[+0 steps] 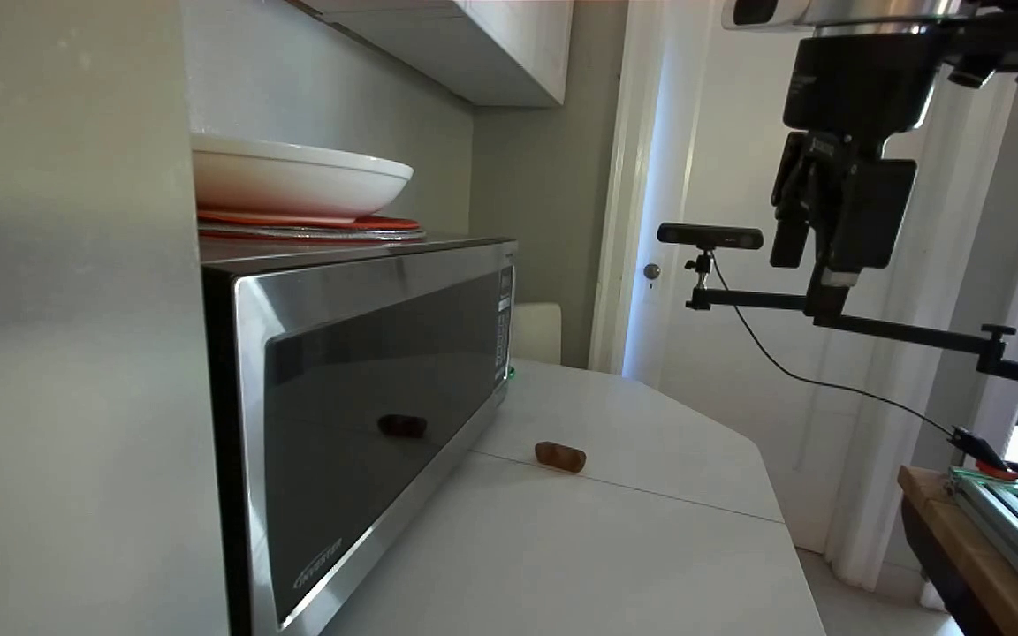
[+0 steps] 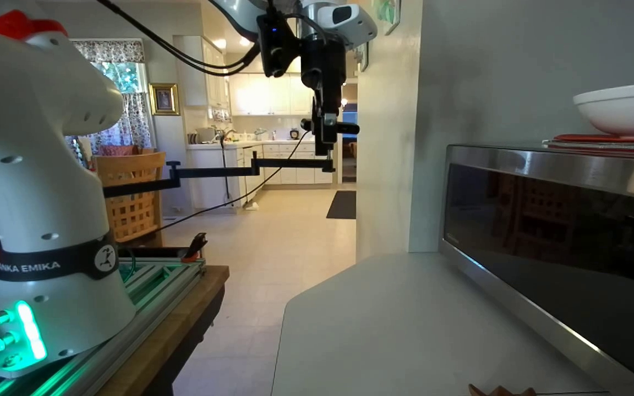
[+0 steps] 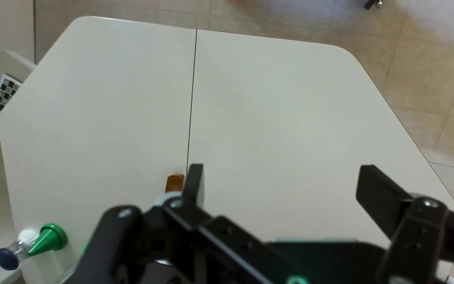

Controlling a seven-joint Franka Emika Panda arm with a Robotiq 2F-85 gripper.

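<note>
Brown wooden-looking piece [image 1: 560, 457] lies beside the seam [image 1: 677, 499] of the broad white table [image 1: 633, 565], where a steel-fronted microwave [image 1: 385, 371] stands with a white bowl [image 1: 301, 177] above it. I have the black gripper [image 3: 281, 170] hanging well above the table, its jaws spread wide, and one finger [image 3: 192, 184] hides part of the piece in the wrist view. A green cone [image 3: 50, 238] shows near the table's edge there.

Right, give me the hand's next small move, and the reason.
Probably ease the hand sideways toward the brown object before lowering: its open fingers hold nothing and hang well above the table, and in the wrist view the brown object shows outside their gap.
</note>
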